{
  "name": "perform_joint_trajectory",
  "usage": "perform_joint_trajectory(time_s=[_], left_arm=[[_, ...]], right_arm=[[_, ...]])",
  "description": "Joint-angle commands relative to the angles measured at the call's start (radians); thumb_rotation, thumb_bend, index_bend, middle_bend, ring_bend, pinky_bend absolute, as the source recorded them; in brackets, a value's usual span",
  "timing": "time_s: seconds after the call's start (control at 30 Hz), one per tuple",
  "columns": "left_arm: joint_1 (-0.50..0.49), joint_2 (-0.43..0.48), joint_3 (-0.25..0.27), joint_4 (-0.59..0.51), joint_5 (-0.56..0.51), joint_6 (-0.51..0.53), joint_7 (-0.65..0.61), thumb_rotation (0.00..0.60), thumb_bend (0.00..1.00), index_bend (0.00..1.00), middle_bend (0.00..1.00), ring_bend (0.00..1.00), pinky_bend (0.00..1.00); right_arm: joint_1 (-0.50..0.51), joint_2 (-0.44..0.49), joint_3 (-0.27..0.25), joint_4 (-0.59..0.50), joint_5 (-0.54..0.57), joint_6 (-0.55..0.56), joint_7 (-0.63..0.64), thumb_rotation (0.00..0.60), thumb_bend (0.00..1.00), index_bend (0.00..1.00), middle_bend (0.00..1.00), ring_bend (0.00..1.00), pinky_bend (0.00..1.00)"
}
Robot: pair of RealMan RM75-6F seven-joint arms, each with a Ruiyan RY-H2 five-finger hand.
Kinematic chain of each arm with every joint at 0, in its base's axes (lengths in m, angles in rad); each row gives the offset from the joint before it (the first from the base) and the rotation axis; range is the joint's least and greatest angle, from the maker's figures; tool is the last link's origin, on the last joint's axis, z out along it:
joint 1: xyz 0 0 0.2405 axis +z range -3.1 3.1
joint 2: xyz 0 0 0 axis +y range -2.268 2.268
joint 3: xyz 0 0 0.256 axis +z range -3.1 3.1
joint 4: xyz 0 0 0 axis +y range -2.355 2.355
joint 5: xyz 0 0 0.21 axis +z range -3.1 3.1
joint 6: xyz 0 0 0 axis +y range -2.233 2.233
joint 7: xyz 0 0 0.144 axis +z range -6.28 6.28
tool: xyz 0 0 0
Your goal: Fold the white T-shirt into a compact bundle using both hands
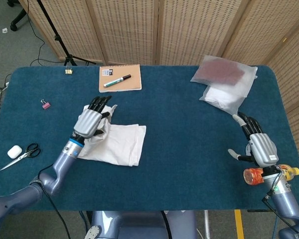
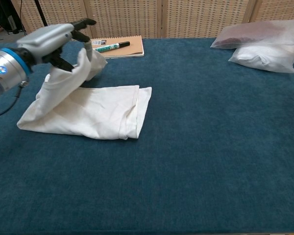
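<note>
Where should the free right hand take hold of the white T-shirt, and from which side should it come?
Probably the folded right end of the white T-shirt, approached from the right hand's own side: that edge lies flat and free, while the left hand holds the other end lifted.

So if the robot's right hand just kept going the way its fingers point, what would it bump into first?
Probably the white plastic bag, with the reddish bag resting on it. The right hand sits open near the table's edge, fingers aimed up-left toward those bags. Only bare blue table lies between, though depth is hard to judge.
</note>
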Motion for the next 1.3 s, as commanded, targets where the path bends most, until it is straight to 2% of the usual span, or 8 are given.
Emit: perform_joint_trajectory(time_s=[0.03, 0.53, 0.57, 0.6, 0.7, 0.77, 1.03, 1.3], left_arm=[[-0.029, -0.054, -0.013, -0.006, -0.014, -0.025, 0.04, 0.6, 0.53, 0.73, 0.0, 0.0, 0.0], [-0.054, -0.14, 0.004, 0.007, -0.005, -0.044, 0.116, 0.6, 0.48, 0.73, 0.0, 0.0, 0.0], [-0.056, -0.145, 0.005, 0.009, -0.008, -0.053, 0.121, 0.6, 0.44, 0.69, 0.0, 0.0, 0.0], [-0.057, -0.151, 0.004, 0.011, -0.012, -0.059, 0.125, 0.6, 0.38, 0.58, 0.0, 0.0, 0.0], [-0.06, -0.163, 0.006, 0.012, -0.01, -0.064, 0.103, 0.6, 0.17, 0.12, 0.0, 0.0, 0.0], [-0.058, -0.162, 0.011, 0.002, 0.0, -0.058, 0.052, 0.6, 0.05, 0.0, 0.0, 0.0, 0.0], [-0.033, -0.108, -0.008, -0.079, 0.037, 0.05, -0.111, 0.6, 0.0, 0.0, 0.0, 0.0, 0.0], [0.015, 0.012, 0.011, -0.173, 0.047, 0.085, -0.119, 0.6, 0.0, 0.0, 0.0, 0.0, 0.0]], right_arm=[[-0.002, 0.003, 0.0, -0.001, -0.002, 0.002, 0.005, 0.6, 0.26, 0.05, 0.0, 0.0, 0.01], [-0.004, 0.011, 0.001, -0.003, -0.001, 0.006, 0.022, 0.6, 0.26, 0.05, 0.0, 0.0, 0.01], [-0.004, 0.011, 0.0, -0.004, -0.002, 0.006, 0.022, 0.6, 0.26, 0.05, 0.0, 0.0, 0.01], [-0.004, 0.01, 0.0, -0.004, -0.003, 0.005, 0.021, 0.6, 0.26, 0.05, 0.0, 0.0, 0.01], [-0.004, 0.01, -0.002, -0.004, -0.004, 0.004, 0.02, 0.6, 0.26, 0.05, 0.0, 0.0, 0.01], [-0.004, 0.011, -0.001, -0.004, -0.003, 0.005, 0.021, 0.6, 0.26, 0.05, 0.0, 0.0, 0.01], [-0.003, 0.01, -0.006, -0.008, -0.011, 0.005, 0.012, 0.6, 0.26, 0.05, 0.0, 0.0, 0.01], [-0.005, 0.011, -0.008, -0.012, -0.015, 0.009, 0.009, 0.6, 0.26, 0.05, 0.0, 0.0, 0.01]])
